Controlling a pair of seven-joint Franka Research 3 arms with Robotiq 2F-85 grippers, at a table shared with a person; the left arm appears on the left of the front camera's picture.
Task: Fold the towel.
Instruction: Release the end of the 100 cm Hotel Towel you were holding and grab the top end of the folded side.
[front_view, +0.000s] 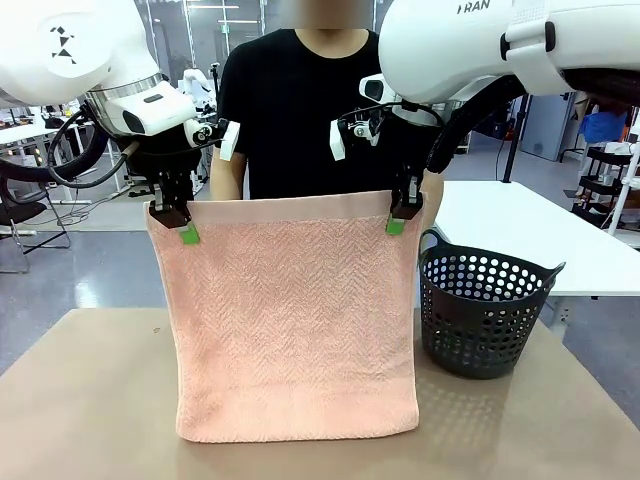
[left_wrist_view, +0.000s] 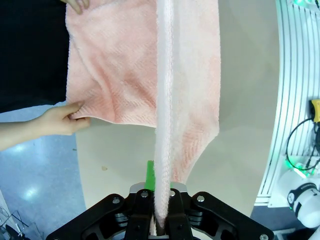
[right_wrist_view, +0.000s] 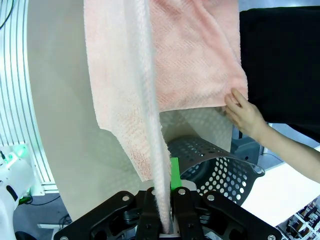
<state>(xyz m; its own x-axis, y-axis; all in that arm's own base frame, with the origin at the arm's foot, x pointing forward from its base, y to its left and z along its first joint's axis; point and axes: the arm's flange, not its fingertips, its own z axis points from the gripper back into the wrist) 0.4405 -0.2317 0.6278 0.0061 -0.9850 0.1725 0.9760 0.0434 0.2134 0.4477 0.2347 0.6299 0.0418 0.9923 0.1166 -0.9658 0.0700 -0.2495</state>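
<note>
Towel (front_view: 295, 330), hung by its top corners: fold at the lift-and-spread step
Your left tool (front_view: 183, 225) and right tool (front_view: 398, 215) were each clamped shut on an upper corner, the lower hem touching the table (front_view: 90, 400) near the basket (front_view: 485, 310); a person's hand (left_wrist_view: 60, 119) pinched a far-layer corner. The next move likely called for carrying both corners level, top edge taut

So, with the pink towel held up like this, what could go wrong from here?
1. The left gripper and right gripper pinch only the top corners of the salmon-pink terry towel; a tug from the person's hand on the far edge could pull a corner out.
2. The dark perforated basket stands close beside the towel's right edge; the cloth might snag its handle.
</note>
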